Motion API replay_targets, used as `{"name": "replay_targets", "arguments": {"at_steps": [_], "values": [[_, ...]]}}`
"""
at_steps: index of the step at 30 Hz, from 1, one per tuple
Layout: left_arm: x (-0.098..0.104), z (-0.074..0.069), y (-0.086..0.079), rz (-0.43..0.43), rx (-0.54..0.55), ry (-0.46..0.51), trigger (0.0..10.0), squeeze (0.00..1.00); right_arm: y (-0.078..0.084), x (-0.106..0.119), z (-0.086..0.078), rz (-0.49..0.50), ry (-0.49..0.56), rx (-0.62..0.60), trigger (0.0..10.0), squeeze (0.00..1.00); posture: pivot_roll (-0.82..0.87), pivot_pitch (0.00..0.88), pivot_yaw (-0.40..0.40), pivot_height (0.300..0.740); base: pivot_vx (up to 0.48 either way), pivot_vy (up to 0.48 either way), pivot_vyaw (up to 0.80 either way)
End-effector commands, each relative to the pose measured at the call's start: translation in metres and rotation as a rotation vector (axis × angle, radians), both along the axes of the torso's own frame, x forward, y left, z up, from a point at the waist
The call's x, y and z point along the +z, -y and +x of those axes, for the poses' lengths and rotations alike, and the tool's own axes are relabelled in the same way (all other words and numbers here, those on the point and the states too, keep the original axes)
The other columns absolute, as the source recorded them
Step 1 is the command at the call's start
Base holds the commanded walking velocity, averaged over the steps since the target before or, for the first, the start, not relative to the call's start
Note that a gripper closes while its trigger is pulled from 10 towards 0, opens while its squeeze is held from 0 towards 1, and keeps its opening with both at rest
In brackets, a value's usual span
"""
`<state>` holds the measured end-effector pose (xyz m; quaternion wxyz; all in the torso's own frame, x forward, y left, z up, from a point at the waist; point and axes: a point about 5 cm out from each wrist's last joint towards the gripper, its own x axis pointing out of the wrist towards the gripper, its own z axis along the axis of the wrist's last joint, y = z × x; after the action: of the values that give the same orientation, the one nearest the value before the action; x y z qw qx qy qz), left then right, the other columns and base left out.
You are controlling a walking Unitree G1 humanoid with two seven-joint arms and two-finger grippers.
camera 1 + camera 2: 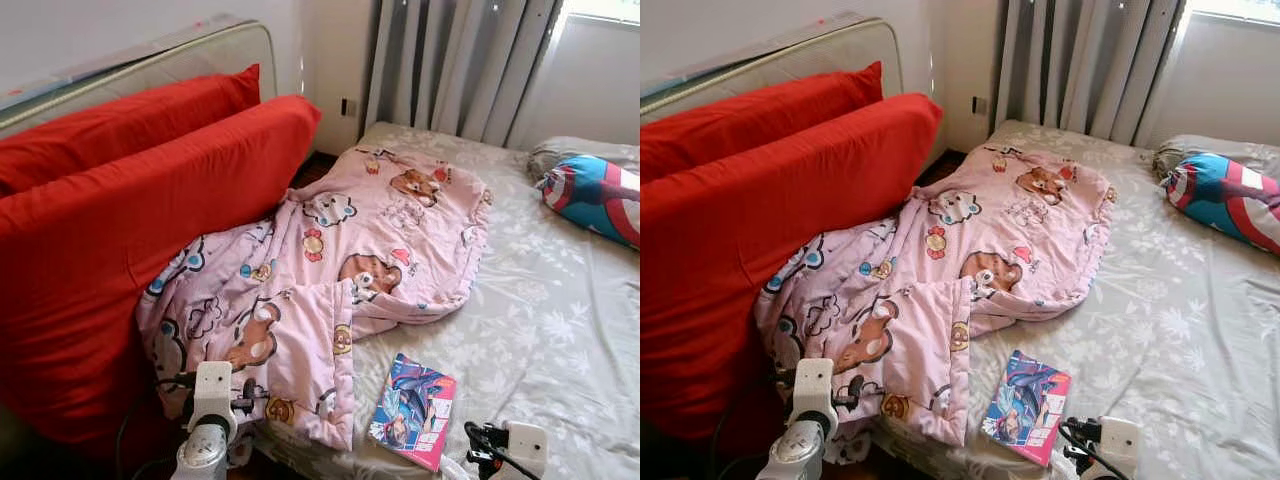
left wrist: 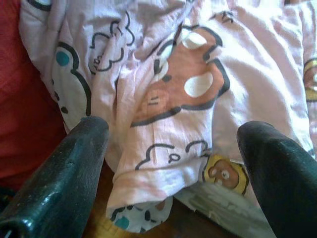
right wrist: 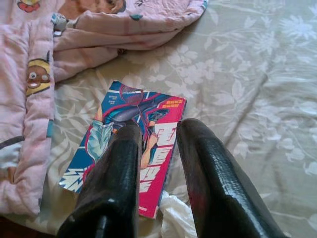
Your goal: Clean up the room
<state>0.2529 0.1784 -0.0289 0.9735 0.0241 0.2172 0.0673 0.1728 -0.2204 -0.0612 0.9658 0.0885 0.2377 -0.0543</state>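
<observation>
A comic book [image 1: 413, 411] lies on the bed [image 1: 560, 330], right of the blanket [image 1: 330, 270].

Bedroom in home, prob. child's room. Bed [image 1: 560, 330] w/ grey floral sheet, pink cartoon-bear quilt [image 1: 330, 260] crumpled on it. Two big red cushions [image 1: 110, 220] against padded headboard [image 1: 150, 55]. Superhero-print pillow [image 1: 595, 195], comic book [image 1: 413, 410] on sheet. Grey curtains [image 1: 450, 65] beside bright window [image 1: 600, 10].

We are looking at a bed [image 1: 560, 330] with a grey floral sheet. A pink cartoon blanket [image 1: 330, 270] is lying crumpled on it; just beside the blanket's near edge a comic book [image 1: 413, 410] is resting, and well apart from the blanket a shield-patterned pillow [image 1: 597, 195] is sitting.
</observation>
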Motion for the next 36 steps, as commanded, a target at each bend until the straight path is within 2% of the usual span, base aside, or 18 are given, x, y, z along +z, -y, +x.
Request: {"name": "replay_targets", "arguments": {"at_steps": [1, 3, 6, 8, 11, 12, 16, 17, 18, 19, 20, 21, 22, 23, 25, 27, 34, 36], "values": [[0.029, 0.027, -0.018, 0.024, 0.010, 0.135, 10.0, 0.00, 0.000, 0.000, -0.003, 0.014, 0.013, -0.005, 10.0, 0.00, -0.03, 0.000, -0.013, 0.740, 0.000, 0.000, 0.00], [0.057, 0.049, -0.036, 0.093, 0.007, 0.224, 10.0, 0.00, -0.001, 0.000, -0.003, 0.014, 0.020, 0.005, 10.0, 0.00, -0.03, 0.000, -0.013, 0.740, 0.000, 0.000, 0.00], [0.077, 0.053, -0.036, 0.488, -0.070, 0.377, 10.0, 0.00, -0.001, 0.001, -0.003, 0.027, 0.040, -0.002, 10.0, 0.00, -0.03, 0.000, -0.014, 0.740, 0.000, 0.000, 0.00], [0.075, 0.050, -0.026, 0.511, -0.084, 0.413, 10.0, 0.00, 0.000, 0.002, -0.003, 0.028, 0.048, -0.005, 10.0, 0.00, -0.03, 0.000, -0.016, 0.740, 0.000, 0.000, 0.00], [0.064, 0.043, 0.019, 0.327, -0.059, 0.432, 10.0, 0.00, 0.001, 0.003, -0.003, 0.045, 0.077, -0.036, 10.0, 0.00, -0.04, 0.000, -0.009, 0.740, 0.000, 0.000, 0.00], [0.056, 0.034, 0.055, 0.299, -0.077, 0.427, 10.0, 0.00, 0.001, 0.004, -0.003, 0.050, 0.086, -0.043, 10.0, 0.00, -0.04, 0.000, -0.009, 0.740, 0.000, 0.000, 0.00], [0.050, 0.006, 0.145, 0.284, -0.134, 0.417, 10.0, 0.00, 0.000, 0.006, -0.002, 0.022, 0.103, -0.010, 10.0, 0.00, -0.04, 0.000, -0.009, 0.740, 0.000, 0.000, 0.00], [0.050, 0.006, 0.145, 0.284, -0.134, 0.417, 10.0, 0.00, 0.000, 0.006, -0.002, 0.022, 0.103, -0.010, 10.0, 0.00, -0.04, 0.000, -0.009, 0.740, 0.000, 0.000, 0.00], [0.049, -0.013, 0.185, 0.286, -0.175, 0.390, 10.0, 0.00, 0.000, 0.007, -0.001, 0.024, 0.111, -0.008, 10.0, 0.00, -0.04, 0.000, -0.009, 0.740, 0.000, 0.000, 0.00], [0.054, 0.032, 0.084, 0.584, -0.133, 0.439, 10.0, 0.00, 0.001, 0.008, -0.001, 0.027, 0.132, -0.004, 10.0, 0.00, -0.03, 0.000, -0.013, 0.740, 0.000, 0.000, 0.00], [0.054, 0.032, 0.084, 0.584, -0.133, 0.439, 10.0, 0.00, 0.001, 0.008, -0.001, 0.027, 0.132, -0.004, 10.0, 0.00, -0.03, 0.000, -0.013, 0.740, 0.000, 0.000, 0.00], [0.082, 0.058, -0.007, 0.656, -0.068, 0.465, 10.0, 0.00, 0.001, 0.010, 0.000, 0.017, 0.143, 0.007, 10.0, 0.00, -0.03, 0.000, -0.012, 0.740, 0.000, 0.000, 0.00], [0.079, 0.062, -0.021, 0.362, -0.004, 0.364, 10.0, 0.00, 0.000, 0.011, 0.000, -0.003, 0.147, 0.026, 10.0, 0.00, -0.04, 0.000, -0.012, 0.740, 0.000, 0.000, 0.00], [0.073, 0.061, -0.020, 0.134, 0.027, 0.321, 10.0, 0.00, 0.000, 0.011, 0.001, -0.017, 0.150, 0.039, 10.0, 0.00, -0.04, 0.000, -0.012, 0.740, 0.000, 0.000, 0.00], [0.075, 0.061, -0.025, 0.020, 0.040, 0.350, 10.0, 0.00, -0.012, 0.092, 0.111, -0.136, 0.467, 0.139, 10.0, 0.00, -0.04, 0.000, -0.014, 0.740, 0.000, 0.000, 0.00], [0.089, 0.061, -0.025, 0.590, -0.014, 0.452, 10.0, 0.00, -0.023, 0.142, 0.153, -0.181, 0.624, 0.162, 10.0, 0.00, -0.04, 0.000, -0.018, 0.740, 0.000, 0.000, 0.00], [0.078, 0.057, 0.013, 0.653, -0.004, 0.470, 10.0, 0.00, -0.026, 0.152, 0.162, -0.169, 0.633, 0.158, 10.0, 0.00, -0.03, 0.000, -0.033, 0.740, 0.000, 0.000, 0.00], [0.072, 0.061, -0.010, 0.248, 0.077, 0.314, 10.0, 0.00, -0.024, 0.152, 0.161, -0.155, 0.643, 0.138, 10.0, 0.00, -0.03, 0.000, -0.033, 0.740, 0.000, 0.000, 0.00]]}}
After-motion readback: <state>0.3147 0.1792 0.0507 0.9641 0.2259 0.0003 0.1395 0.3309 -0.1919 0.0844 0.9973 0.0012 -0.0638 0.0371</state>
